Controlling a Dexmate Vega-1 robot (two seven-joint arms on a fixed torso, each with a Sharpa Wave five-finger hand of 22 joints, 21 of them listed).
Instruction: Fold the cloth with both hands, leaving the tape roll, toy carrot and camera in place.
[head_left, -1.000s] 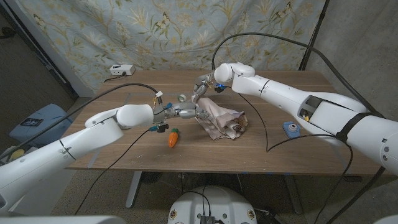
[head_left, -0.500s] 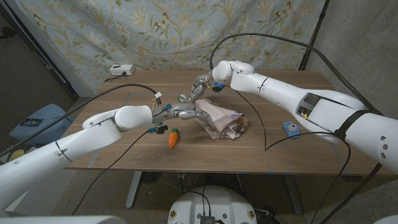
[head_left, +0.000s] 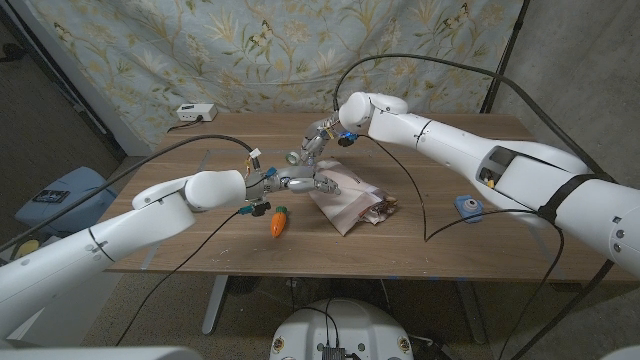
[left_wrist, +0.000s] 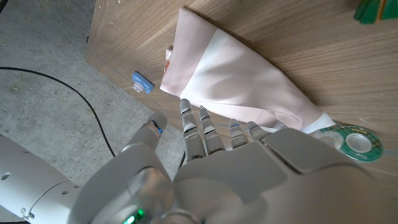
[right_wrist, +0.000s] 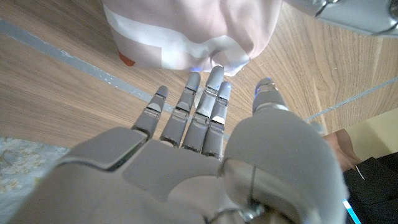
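Head view: cloth lies bunched mid-desk, pale pink with a patterned edge toward the right. Left hand sits at the cloth's left edge; its fingers are extended and apart, tips hovering above the fabric, nothing gripped. Right hand hovers just behind the cloth, its fingers straight and spread, tips just short of the fabric, holding nothing. Carrot is on the desk near the left wrist. Tape roll lies just beside the cloth's corner, partly hidden by the left hand. Small blue object sits well right of the cloth, too small to identify. No containers on the desk.
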